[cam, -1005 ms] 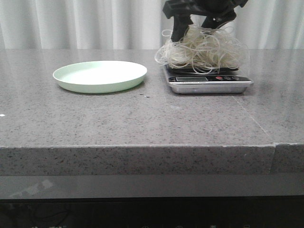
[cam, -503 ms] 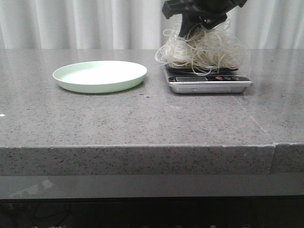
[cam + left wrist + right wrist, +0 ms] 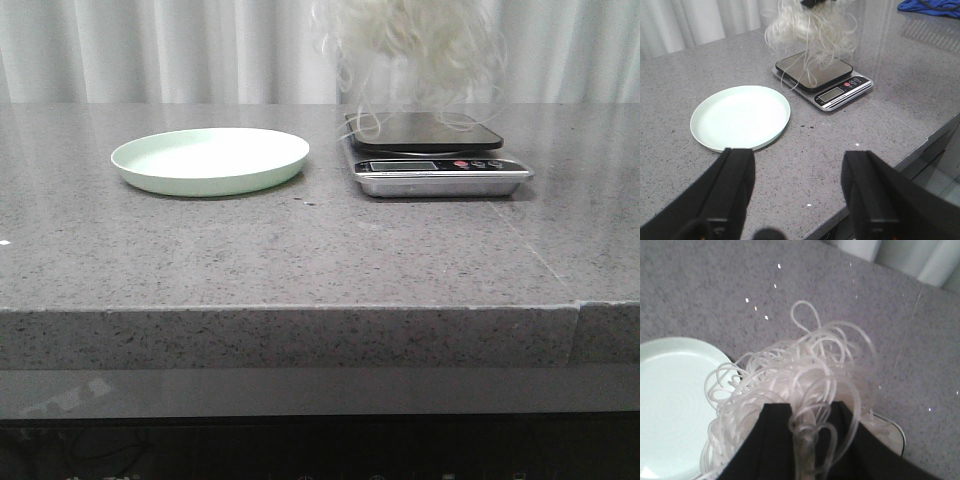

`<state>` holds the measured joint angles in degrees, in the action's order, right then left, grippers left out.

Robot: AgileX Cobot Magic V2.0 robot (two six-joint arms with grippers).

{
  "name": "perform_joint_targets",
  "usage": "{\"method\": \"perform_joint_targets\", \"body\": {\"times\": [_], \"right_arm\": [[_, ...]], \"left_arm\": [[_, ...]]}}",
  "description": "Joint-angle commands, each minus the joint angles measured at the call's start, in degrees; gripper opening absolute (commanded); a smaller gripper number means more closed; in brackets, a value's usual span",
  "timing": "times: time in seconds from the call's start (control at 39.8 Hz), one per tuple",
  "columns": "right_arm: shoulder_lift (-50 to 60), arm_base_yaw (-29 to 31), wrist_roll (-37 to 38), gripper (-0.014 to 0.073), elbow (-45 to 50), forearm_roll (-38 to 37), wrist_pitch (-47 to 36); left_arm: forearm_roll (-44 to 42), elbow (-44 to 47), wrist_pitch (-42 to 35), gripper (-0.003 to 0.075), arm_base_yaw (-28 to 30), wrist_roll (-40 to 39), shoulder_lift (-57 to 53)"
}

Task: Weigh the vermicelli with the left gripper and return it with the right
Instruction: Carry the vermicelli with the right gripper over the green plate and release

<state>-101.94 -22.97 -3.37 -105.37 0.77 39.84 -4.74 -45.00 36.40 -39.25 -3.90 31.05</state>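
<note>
Since a second ago we lift the vermicelli [image 3: 412, 40] off the scale [image 3: 436, 160] — right jaws pinching it, left gripper [image 3: 799, 192] wide and empty. We carry it high toward nine o'clock to the plate [image 3: 210, 160] — trailing strands clear first.

Whitish translucent vermicelli [image 3: 415, 40], pale green plate [image 3: 210, 160], black-topped silver scale [image 3: 435, 160], speckled grey counter [image 3: 300, 250]
</note>
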Motion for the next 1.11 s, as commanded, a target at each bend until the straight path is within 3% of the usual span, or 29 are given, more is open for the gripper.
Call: {"method": "perform_joint_targets", "body": {"times": [0.0,0.53,0.98,1.08], "right_arm": [[3.49,-1.19,-0.57,0.0231,-5.33,1.74,-4.27],[-9.31,-13.07,-0.57,0.0231,-25.05,1.90,-3.90],[-17.50,-13.91,-0.57,0.0231,-25.68,4.85,1.78],[-18.77,-14.58,-0.57,0.0265,-25.68,4.85,3.25]], "left_arm": [[0.41,-1.48,-3.83,0.0472,-0.36,-0.46,0.18],[0.41,-1.48,-3.83,0.0472,-0.36,-0.46,0.18],[0.41,-1.48,-3.83,0.0472,-0.36,-0.46,0.18],[0.41,-1.48,-3.83,0.0472,-0.36,-0.46,0.18]]}}
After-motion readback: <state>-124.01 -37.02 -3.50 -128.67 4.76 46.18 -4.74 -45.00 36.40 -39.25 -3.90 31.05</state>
